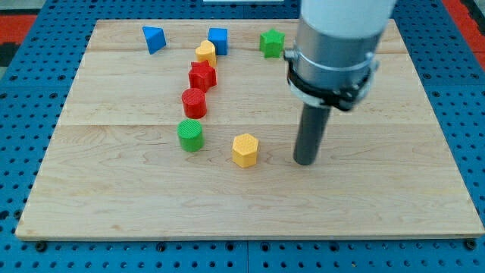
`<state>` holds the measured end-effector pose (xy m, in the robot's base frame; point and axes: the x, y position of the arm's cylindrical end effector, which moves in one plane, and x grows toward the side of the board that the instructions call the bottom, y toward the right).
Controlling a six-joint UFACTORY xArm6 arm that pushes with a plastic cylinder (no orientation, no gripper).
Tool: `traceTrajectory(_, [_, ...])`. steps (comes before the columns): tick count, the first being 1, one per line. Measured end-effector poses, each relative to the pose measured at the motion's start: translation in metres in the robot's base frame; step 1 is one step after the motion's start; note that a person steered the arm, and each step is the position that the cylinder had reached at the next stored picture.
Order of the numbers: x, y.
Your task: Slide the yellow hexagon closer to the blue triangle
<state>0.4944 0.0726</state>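
Wooden tabletop (114, 189): no pincer is seen; my tip (305, 161), right of the yellow hexagon (245, 149), should be pushed gently toward the blue triangle (154, 39), past the green round block (190, 135).

View count: one camera view is given; no second view is available for overlap.
Position: the scene is viewed from above and from the side of the wooden board (250, 205) at the view's bottom.
Direction: the far edge is faced, obliquely downward.
Nearness: the whole board is taken in; the arm housing (337, 38) is cropped at the view's top.
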Motion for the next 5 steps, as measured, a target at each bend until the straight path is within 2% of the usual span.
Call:
traceTrajectory(2, [0.006, -0.093])
traceTrajectory(3, [0.024, -0.120])
traceTrajectory(5, [0.012, -0.208])
